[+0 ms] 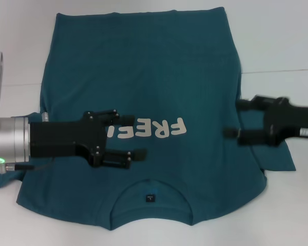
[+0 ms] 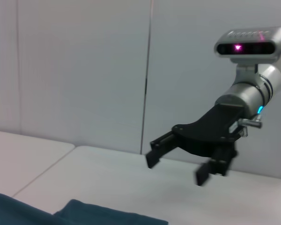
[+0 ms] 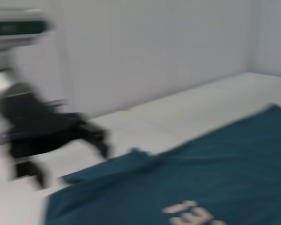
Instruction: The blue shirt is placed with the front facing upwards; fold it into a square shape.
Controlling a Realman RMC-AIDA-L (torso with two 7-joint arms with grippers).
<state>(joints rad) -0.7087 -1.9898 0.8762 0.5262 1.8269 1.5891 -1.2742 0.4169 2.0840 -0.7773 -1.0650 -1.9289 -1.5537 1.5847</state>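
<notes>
1. The table point(image 1: 287, 41) is white and carries the whole shirt.
2. The blue shirt point(image 1: 143, 72) lies flat, front up, collar nearest the robot.
3. The left gripper point(image 1: 136, 137) hangs over the chest beside the print, its fingers spread apart and holding nothing.
4. The right gripper point(image 1: 231, 119) hovers at the shirt's right edge by the sleeve, fingers apart, empty.
5. White lettering point(image 1: 159, 129) shows "FRE"; the rest is hidden by the left gripper.
6. A small dark neck label point(image 1: 151, 197) cannot be read.

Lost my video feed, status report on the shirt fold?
Left gripper open, above chest lettering. Right gripper open, over right sleeve side. Blue shirt flat, unfolded, front up. Nothing in the way.
</notes>
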